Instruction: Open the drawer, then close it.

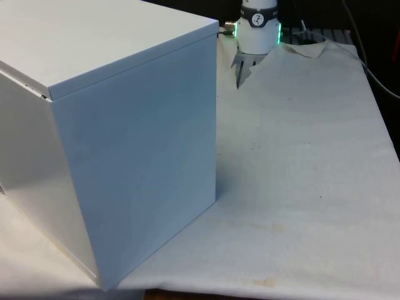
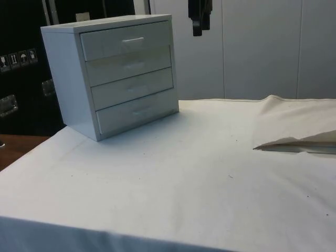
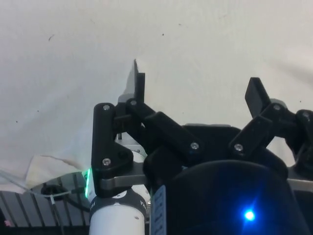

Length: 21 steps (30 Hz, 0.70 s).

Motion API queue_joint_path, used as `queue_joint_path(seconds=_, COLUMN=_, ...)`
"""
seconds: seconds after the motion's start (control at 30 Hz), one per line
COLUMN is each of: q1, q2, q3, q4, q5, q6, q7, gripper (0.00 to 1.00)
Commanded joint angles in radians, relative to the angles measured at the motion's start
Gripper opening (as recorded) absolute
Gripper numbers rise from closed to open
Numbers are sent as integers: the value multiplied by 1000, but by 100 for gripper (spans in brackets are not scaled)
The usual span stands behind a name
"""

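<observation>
A white chest of drawers (image 2: 113, 73) stands on the cloth-covered table, with four drawer fronts facing the side view. All of them look shut; the top drawer (image 2: 128, 41) has a slim handle (image 2: 132, 39). In the front view the chest (image 1: 125, 144) shows its plain back and side at the front view's left. My black gripper (image 2: 200, 18) hangs high above the table, up and to the right of the chest and apart from it. In the wrist view the gripper (image 3: 196, 88) is open above bare cloth, with nothing between its fingers (image 3: 139, 85).
A raised fold of the white cloth (image 2: 294, 139) lies at the right of the side view. The cloth bunches up by the robot's base (image 1: 312, 47), with cables (image 1: 375, 69) running beside it. Bare wooden table edge (image 2: 16, 147) shows left of the chest.
</observation>
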Motion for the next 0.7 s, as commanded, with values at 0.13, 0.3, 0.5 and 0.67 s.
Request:
queue_joint_path(seconds=0.13, q1=0, q2=0, q3=1, q4=2, q5=-2, q6=2, q7=1, gripper=100)
queue_joint_path(seconds=0.3, q1=7, q2=24, q3=1, q4=20, q5=6, q6=7, q7=2, gripper=100)
queue_joint_path(seconds=0.5, q1=11, q2=71, q3=2, q4=61, q5=19, q6=20, q7=-5, gripper=100)
queue_joint_path(seconds=0.67, q1=13, q2=93, q3=3, q4=86, q5=24, q6=20, q7=-13, gripper=100)
